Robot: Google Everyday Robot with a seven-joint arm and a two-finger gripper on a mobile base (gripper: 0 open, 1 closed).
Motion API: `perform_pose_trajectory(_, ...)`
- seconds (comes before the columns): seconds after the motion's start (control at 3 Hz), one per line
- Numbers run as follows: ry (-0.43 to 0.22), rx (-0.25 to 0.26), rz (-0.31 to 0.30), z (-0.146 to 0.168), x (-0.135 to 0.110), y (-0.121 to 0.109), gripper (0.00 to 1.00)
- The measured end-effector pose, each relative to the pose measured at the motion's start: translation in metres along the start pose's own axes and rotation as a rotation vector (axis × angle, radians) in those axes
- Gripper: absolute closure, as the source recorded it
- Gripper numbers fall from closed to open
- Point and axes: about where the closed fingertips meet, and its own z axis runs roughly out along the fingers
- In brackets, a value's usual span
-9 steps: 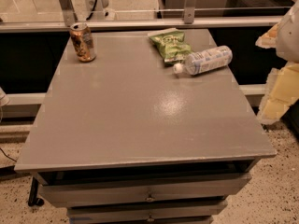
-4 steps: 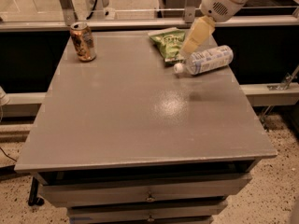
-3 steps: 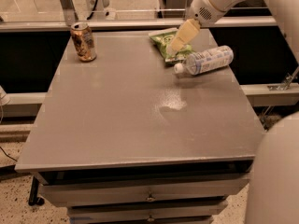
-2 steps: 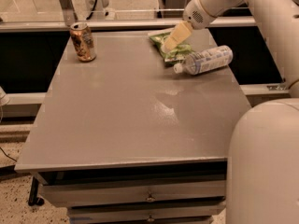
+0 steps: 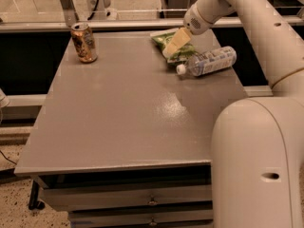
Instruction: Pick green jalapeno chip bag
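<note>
Change: the white robot arm (image 5: 266,27) has swung in from the right edge; its tool has come down and leftward over the bag at the far right of the worktop. Bag, bottle and can lie where they lay.
Nearest: a broad, rounded white arm segment (image 5: 259,165) fills the lower right, covering the worktop's near right corner.
Front: grey drawer fronts with small metal knobs (image 5: 152,202) sit under the near edge.
Worktop: flat grey square worktop (image 5: 118,118), a dull sheen near its middle.
Bottle: clear plastic bottle with a white cap (image 5: 206,61) lies on its side far right, cap pointing left, just beside the bag.
Tool: cream-coloured tool (image 5: 170,49) angles down and left from the arm's wrist, its tip over the bag's middle. Whether it is apart or together cannot be told, nor whether it touches the bag.
Bag: crinkled light-green jalapeno chip bag (image 5: 160,37) lies flat at the far right, partly hidden beneath the tool.
Can: brown, orange-patterned drink can (image 5: 84,42) stands upright at the far left corner, well apart from the bag.
Beyond: a pale horizontal rail (image 5: 118,25) runs behind the far edge.
</note>
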Motion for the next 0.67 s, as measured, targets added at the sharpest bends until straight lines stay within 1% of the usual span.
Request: perform_pose_trajectory(0.67, 0.11, 0.015, -0.024, 0.027, 0.019, -0.003, 0.0)
